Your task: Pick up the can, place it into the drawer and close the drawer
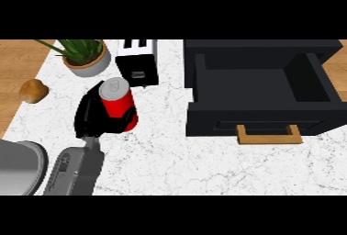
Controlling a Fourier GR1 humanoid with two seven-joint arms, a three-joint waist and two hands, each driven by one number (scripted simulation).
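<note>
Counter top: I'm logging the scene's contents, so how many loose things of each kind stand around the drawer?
Red can, held by the left hand: 1
Potted plant: 1
Toaster: 1
Potato: 1
Total: 4, beside the open black drawer.

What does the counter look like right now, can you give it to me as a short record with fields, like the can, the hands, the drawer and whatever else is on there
can: red can with silver top, upright, left of the drawer
left hand: left hand curled round the can
right hand: not in view
drawer: black drawer open, nothing seen inside, wooden handle at its front
counter: white marble counter
other things: potted plant, toaster, potato
</note>
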